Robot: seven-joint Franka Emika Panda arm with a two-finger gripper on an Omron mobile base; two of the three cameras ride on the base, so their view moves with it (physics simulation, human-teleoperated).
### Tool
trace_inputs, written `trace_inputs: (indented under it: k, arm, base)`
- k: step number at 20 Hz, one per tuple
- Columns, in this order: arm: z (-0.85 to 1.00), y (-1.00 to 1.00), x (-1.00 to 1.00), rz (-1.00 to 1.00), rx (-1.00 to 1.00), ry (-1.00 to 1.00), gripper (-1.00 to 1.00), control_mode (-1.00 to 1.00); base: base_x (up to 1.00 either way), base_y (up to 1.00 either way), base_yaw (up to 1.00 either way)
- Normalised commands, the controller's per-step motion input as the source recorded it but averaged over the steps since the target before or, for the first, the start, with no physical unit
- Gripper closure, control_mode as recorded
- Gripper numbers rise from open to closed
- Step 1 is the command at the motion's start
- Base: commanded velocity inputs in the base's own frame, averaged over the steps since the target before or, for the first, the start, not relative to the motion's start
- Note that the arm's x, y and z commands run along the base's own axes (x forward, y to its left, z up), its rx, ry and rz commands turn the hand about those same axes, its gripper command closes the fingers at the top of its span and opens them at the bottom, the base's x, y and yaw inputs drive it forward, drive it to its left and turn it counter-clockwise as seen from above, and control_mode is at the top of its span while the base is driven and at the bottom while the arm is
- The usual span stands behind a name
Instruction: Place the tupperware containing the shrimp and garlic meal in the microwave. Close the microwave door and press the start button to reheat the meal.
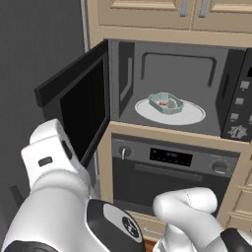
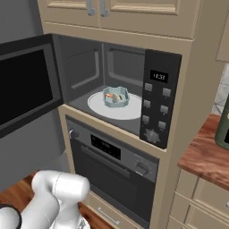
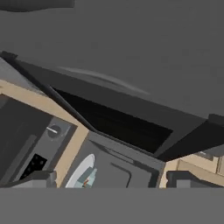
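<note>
Kitchen wall: tupperware point(image 1: 166, 103) sits inside microwave point(image 1: 224, 88); door point(image 1: 78, 106) open, start unpressed; my jaws point(image 3: 111, 179) spread empty.

tupperware point(image 1: 166, 104): smooth plastic | microwave door point(image 1: 81, 106): glossy dark glass | cabinets point(image 2: 143, 9): matt wood

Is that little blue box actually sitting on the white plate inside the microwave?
Touching. In the left base view the tupperware rests directly on the white turntable plate with no gap under it; the right base view shows the same.
</note>
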Motion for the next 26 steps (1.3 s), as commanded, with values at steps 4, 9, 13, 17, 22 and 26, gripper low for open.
trace_inputs:
  k: [4,9,13,17,22,26]
  arm:
    - [-0.09,0.23,0.09,0.0,-0.02,0.02,-1.0,-1.0]
    - [-0.2,0.14,0.2,0.0,0.0,0.0,-1.0,-1.0]
    - [-0.22,0.03,0.3,0.04,0.0,0.0,-1.0,-1.0]
    - [-0.31,0.0,0.29,0.1,0.0,0.0,-1.0,-1.0]
    - [-0.39,0.0,0.29,0.15,0.0,-0.05,-1.0,-1.0]
    - [-0.29,0.04,0.29,0.17,0.0,-0.1,-1.0,-1.0]
  base:
    - [0.0,0.0,0.0]
    - [0.0,0.0,0.0]
    - [0.0,0.0,0.0]
    - [0.0,0.0,0.0]
    - [0.0,0.0,0.0]
    - [0.0,0.0,0.0]
